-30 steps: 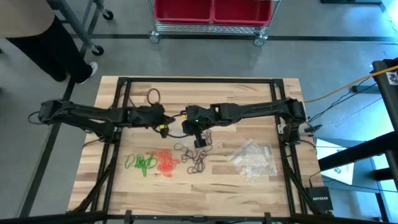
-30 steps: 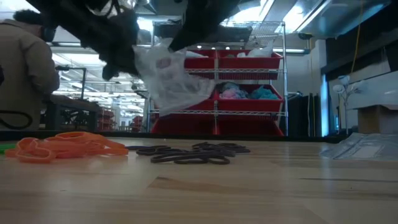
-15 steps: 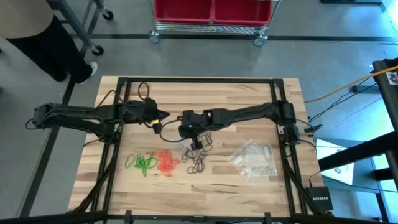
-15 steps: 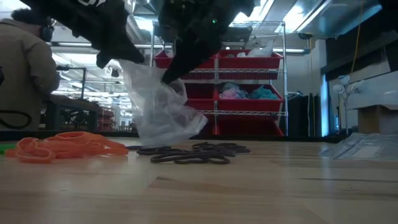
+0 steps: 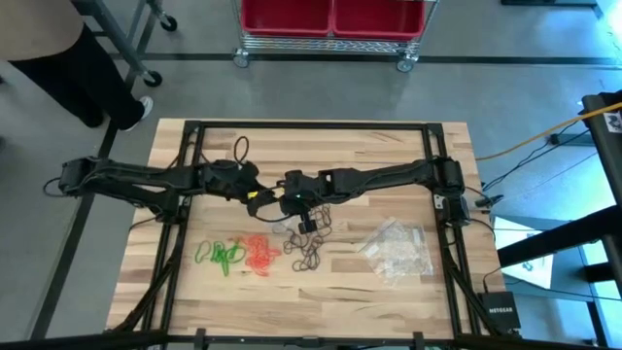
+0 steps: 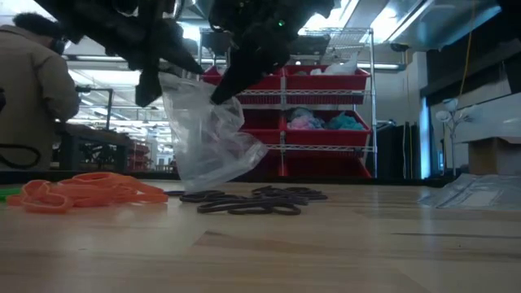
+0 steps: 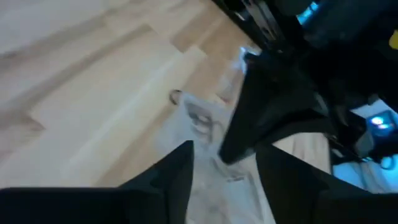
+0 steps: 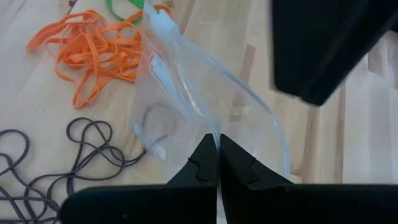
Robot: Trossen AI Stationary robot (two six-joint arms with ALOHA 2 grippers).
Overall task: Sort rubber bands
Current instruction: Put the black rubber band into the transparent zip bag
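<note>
- Right hand (image 8: 217, 149) pinched together on the top edge of a clear bag (image 6: 207, 134); in the low view the bag hangs from it above the desk (image 5: 389, 156), bottom corner about touching the wood.
- Left hand (image 7: 224, 165) sits just beside the same bag edge, fingers (image 7: 177, 168) apart with bag film between them, not clamped; whether they touch the film I cannot tell.
- High view: both hands meet mid-desk, left hand (image 5: 255, 194) and right hand (image 5: 303, 222) close together, bag between them.
- One dark band on the desk shows through the empty bag in the right wrist view.
- Black bands (image 5: 309, 245) lie on the desk right under and just toward the front edge from the right hand; nearest pile.
- Orange bands (image 5: 259, 253) next, front-left of the hands, nearer the left arm.
- Green bands (image 5: 222, 255) farthest left, touching the orange pile.
- Judgement: the bag mouth must be held open over the black pile; the left hand is best placed to spread it.
- Spare bags (image 5: 397, 248) lie front-right, well apart.
</note>
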